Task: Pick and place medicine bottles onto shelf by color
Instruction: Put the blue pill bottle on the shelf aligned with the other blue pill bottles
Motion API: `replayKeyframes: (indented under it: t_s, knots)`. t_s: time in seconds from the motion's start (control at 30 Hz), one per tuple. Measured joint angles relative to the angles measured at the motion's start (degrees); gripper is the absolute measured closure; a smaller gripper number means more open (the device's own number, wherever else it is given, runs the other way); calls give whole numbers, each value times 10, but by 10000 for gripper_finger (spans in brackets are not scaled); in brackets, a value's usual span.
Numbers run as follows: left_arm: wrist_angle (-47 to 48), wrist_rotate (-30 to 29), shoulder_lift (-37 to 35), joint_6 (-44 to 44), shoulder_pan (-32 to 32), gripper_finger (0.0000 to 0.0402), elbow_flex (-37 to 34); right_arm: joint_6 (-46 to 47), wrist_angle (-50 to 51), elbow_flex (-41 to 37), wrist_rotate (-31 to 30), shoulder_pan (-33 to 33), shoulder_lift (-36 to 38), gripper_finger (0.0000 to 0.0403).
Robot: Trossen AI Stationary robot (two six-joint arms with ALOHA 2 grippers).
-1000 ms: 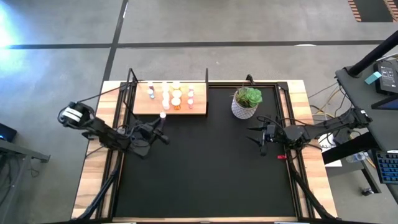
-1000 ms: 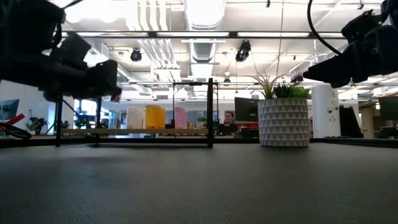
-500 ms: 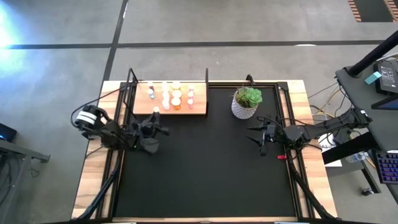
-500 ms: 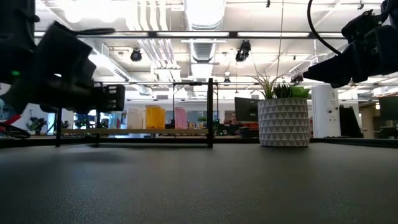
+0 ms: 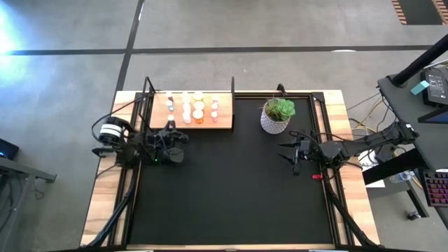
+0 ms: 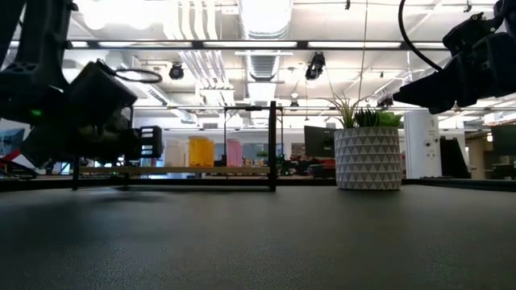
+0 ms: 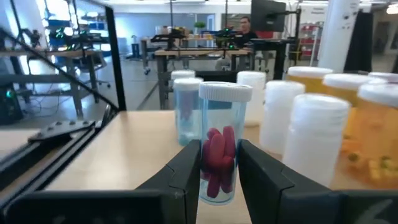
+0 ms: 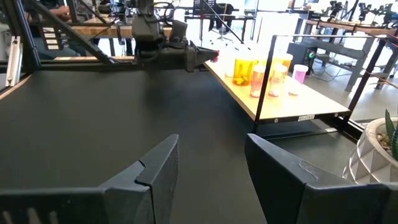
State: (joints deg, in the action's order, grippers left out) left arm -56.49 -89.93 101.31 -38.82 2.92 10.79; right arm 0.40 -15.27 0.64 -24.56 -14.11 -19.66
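The shelf (image 5: 190, 112) is a light-wood board with black posts at the table's far left. Several medicine bottles (image 5: 192, 106) stand on it, white, orange and pinkish, all with white caps. My left gripper (image 5: 170, 128) is at the shelf's near left edge. It is shut on a clear bottle of pink pills (image 7: 219, 124), which has white bottles (image 7: 277, 115) and orange bottles (image 7: 373, 134) beside it. My right gripper (image 5: 294, 155) is open and empty above the mat at the table's right, its fingers (image 8: 155, 174) wide apart. My left gripper pinches the lower half of the pink-pill bottle's body (image 7: 206, 171) between its two fingers. The fingers lie level and come from the table's near side. The bottle stands upright, cap up, over the shelf board (image 7: 124, 155). Its base shows between the fingers.
A white pot with a green plant (image 5: 277, 115) stands right of the shelf. A small red object (image 5: 316, 176) lies by the mat's right edge. The large black mat (image 5: 231, 189) covers most of the table. A person sits far off in the room (image 6: 298, 155).
My left gripper has carried the pink-pill bottle toward the table's left and far edges, up to the shelf's near left part. It has turned from pointing right to pointing at the far edge. The bottle has stayed upright in the hold.
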Motion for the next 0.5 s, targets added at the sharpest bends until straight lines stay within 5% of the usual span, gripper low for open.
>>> replayKeyframes:
  t_s: [0.5]
  knots:
    - [-4,-11,88,-61,-38,324,26,0,0,0,0,0,0,227]
